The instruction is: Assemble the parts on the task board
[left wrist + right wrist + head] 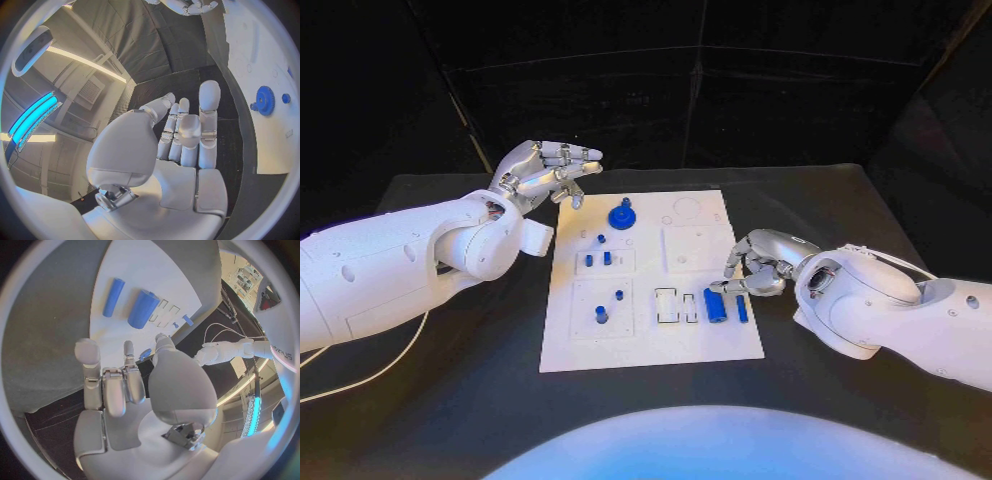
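- The left robot hand (548, 172) hangs above the table (444, 395), just off the far left corner of the task board (651, 345). Its fingers are curled loosely inward and the left wrist view shows nothing in its palm.
- The blue gear (623, 215) stands near the board's far edge, a short way from this hand; it looks seated already, though that is a judgement.
- Several small blue pegs (600, 314) stand upright in the left-hand blocks of the board, so that part of the assembly appears done.
- Toward the board's near right side, two pale rectangular slots (678, 306) look unfilled.
- Just beside these slots lie a thick blue cylinder (715, 305) and a thinner blue rod (741, 308), flat on the board; they probably still need placing.
- The right robot hand (759, 270) hovers at the board's right edge, close over these two loose pieces. Its fingers are bent in; whether a fingertip touches the cylinder cannot be told, and it appears to hold nothing.
- Overall the work seems well past halfway.
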